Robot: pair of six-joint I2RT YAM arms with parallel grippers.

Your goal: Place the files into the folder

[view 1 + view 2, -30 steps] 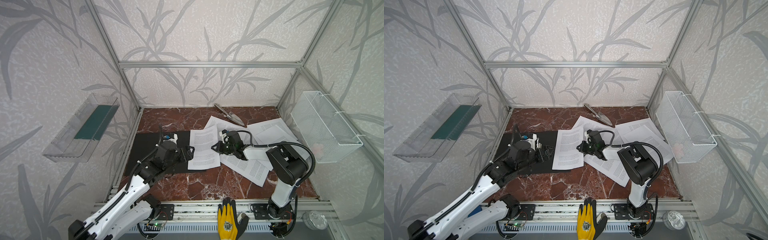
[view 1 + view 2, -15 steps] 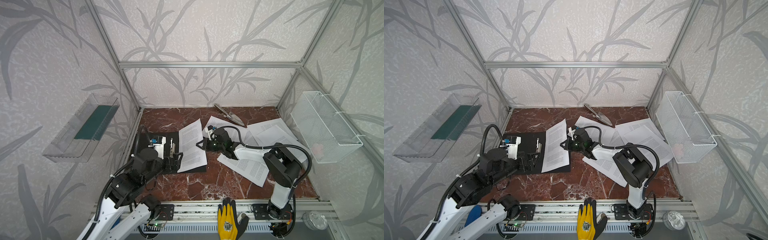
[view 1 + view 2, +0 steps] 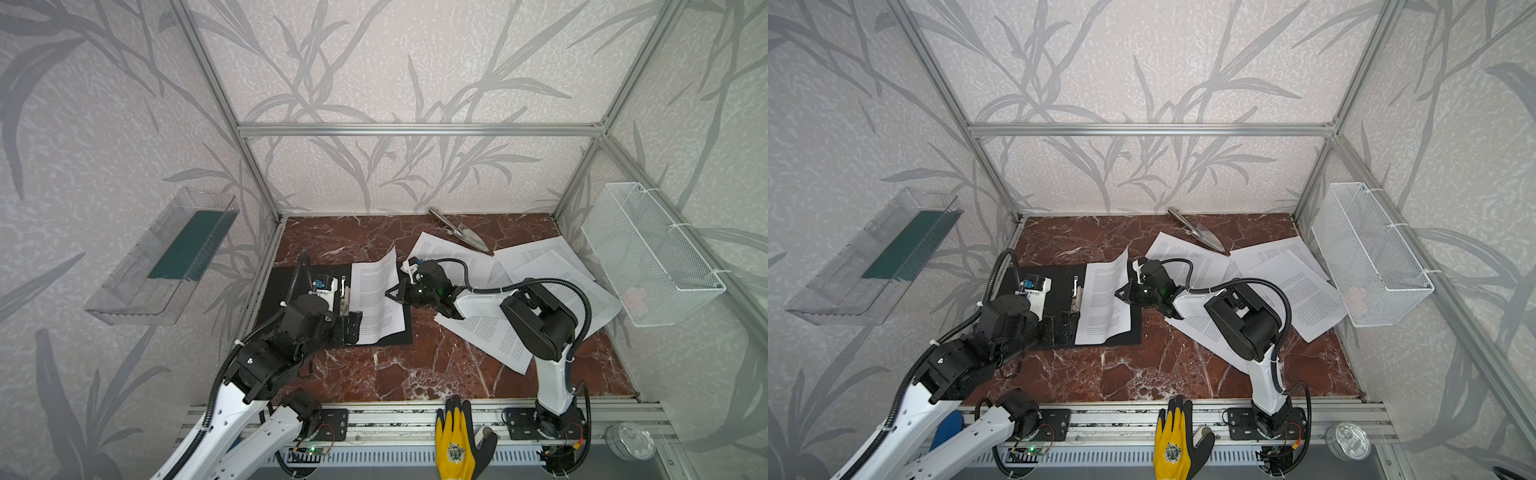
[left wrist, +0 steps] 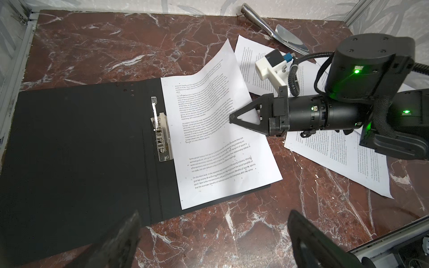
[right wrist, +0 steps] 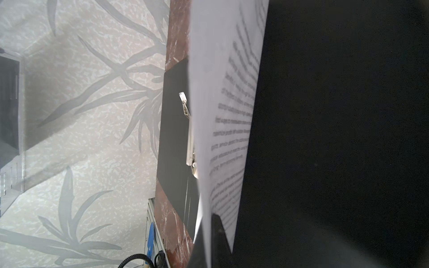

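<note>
Inside the open matte-black rectangular folder (image 4: 81,143), a white printed paper sheet (image 4: 220,160) lies lengthwise front-to-back, far corner curled up, pinched by the right gripper (image 4: 232,118); the left gripper (image 4: 214,213) gapes over bare red marble tabletop (image 4: 255,222).

The red-brown marble tabletop (image 3: 415,374) carries everything. Just ahead of the left gripper (image 4: 213,234) the black folder (image 4: 81,150) lies open and flat on the stone, its far half reaching under the tip of the right gripper (image 4: 231,118). Behind that gripper's wrist the loose files (image 3: 552,274) lie fanned and overlapping on the marble. Beyond them, near the back wall, rests a shiny metal trowel (image 3: 461,232).
</note>
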